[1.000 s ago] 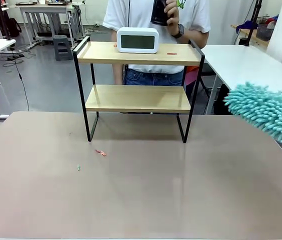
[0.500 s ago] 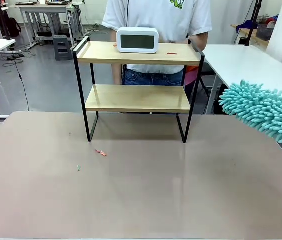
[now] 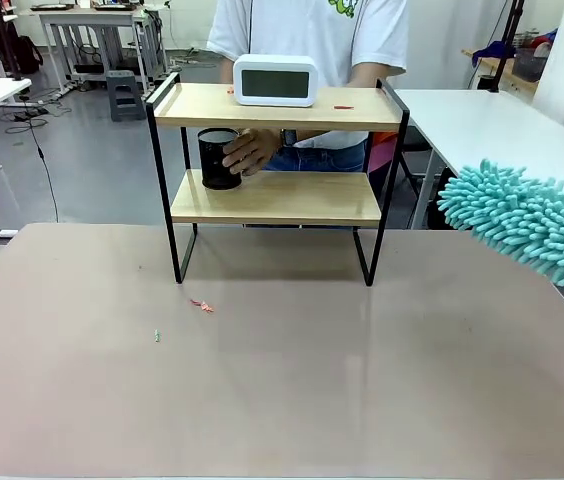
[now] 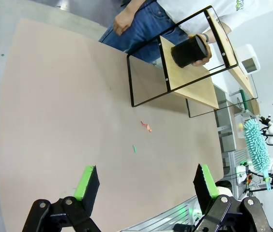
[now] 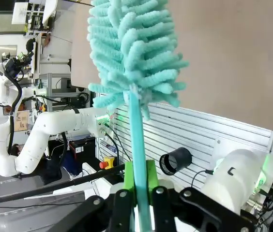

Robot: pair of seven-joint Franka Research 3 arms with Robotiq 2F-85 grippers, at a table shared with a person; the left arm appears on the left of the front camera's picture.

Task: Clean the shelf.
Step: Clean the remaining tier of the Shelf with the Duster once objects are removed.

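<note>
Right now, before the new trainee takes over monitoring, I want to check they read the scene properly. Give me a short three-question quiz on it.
1. True or false: the right gripper is shut on the teal duster.
2. Which board of the shelf holds the white clock: A top, B lower?
3. Fill in: the person's hand holds a black ____ on the lower board.
Key: 1 true. 2 A. 3 cup.
</note>
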